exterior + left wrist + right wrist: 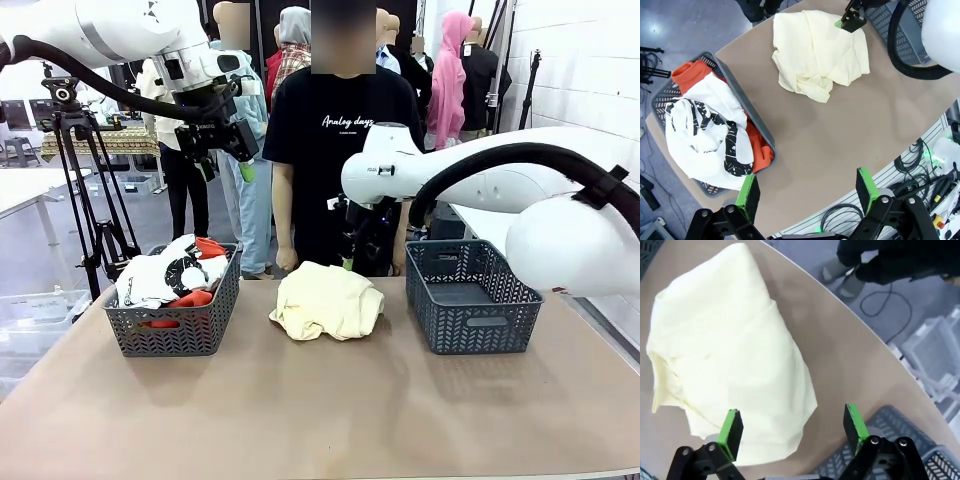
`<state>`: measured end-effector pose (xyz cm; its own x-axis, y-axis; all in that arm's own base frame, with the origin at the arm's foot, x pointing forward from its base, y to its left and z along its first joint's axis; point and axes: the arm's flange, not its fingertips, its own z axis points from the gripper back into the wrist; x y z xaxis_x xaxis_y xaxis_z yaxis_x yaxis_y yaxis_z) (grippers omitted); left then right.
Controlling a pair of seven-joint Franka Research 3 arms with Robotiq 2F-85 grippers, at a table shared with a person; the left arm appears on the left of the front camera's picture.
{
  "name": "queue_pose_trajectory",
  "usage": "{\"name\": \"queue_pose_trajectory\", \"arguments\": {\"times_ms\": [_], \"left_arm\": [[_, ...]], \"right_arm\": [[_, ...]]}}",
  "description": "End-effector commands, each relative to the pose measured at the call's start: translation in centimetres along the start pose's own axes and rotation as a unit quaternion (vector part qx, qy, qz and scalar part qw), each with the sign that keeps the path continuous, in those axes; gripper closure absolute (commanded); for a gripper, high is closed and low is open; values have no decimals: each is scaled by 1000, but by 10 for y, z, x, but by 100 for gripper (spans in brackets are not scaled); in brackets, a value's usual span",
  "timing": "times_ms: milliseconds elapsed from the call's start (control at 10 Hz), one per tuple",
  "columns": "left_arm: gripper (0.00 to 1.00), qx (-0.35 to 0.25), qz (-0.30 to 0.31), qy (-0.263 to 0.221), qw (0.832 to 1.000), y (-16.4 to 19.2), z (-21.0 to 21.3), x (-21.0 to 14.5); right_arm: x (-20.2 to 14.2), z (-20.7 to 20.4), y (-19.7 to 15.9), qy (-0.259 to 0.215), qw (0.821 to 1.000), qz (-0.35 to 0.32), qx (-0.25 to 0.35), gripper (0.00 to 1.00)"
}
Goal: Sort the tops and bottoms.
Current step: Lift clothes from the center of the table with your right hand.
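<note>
On the counter, the pale yellow garment lies crumpled as the middle landmark, between two dark grey baskets. To its left stands the left basket, piled with cloth: the white garment with black print lies on top, and the orange-red garment shows beneath it and at the far edge. A grey garment cannot be made out in that heap. To the right of the yellow garment stands the right basket, just beside it but not touching.

Just behind the yellow garment, low over its far edge, hangs the right pincer; its fingers are spread wide and pinch nothing. In the right wrist view the green pads stand well apart with the yellow garment below and between them, and a corner of the right basket shows beside it.

High above and to the left of the yellow garment, over the left basket, hangs the left pincer, also spread wide and empty. Its wrist view looks down between its green pads on the yellow garment, the white printed garment and the orange-red one in the left basket.

Beyond the yellow garment, at the counter's far side, stands a person in a black T-shirt, hands down by the edge.
</note>
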<state>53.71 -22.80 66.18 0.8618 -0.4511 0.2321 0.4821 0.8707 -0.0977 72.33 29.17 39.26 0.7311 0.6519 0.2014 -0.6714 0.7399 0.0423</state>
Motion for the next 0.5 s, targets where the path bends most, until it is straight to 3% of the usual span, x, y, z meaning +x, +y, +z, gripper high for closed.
{"name": "queue_pose_trajectory", "arguments": {"times_ms": [0, 100, 200, 300, 400], "left_arm": [[0, 1, 1, 2, 1000, 1, 2, -4], [0, 1, 1, 2, 1000, 1, 2, -4], [0, 1, 1, 2, 1000, 1, 2, -4], [0, 1, 1, 2, 1000, 1, 2, -4], [0, 1, 1, 2, 1000, 1, 2, -4]], "right_arm": [[21, 13, 11, -4, 999, 23, 26, 0], [24, 15, 15, 9, 998, 27, 48, 0], [27, 24, 19, 49, 998, 27, 24, 0], [6, 8, 13, 1, 1000, 11, 18, 0], [6, 8, 13, 1, 1000, 11, 18, 0]]}}
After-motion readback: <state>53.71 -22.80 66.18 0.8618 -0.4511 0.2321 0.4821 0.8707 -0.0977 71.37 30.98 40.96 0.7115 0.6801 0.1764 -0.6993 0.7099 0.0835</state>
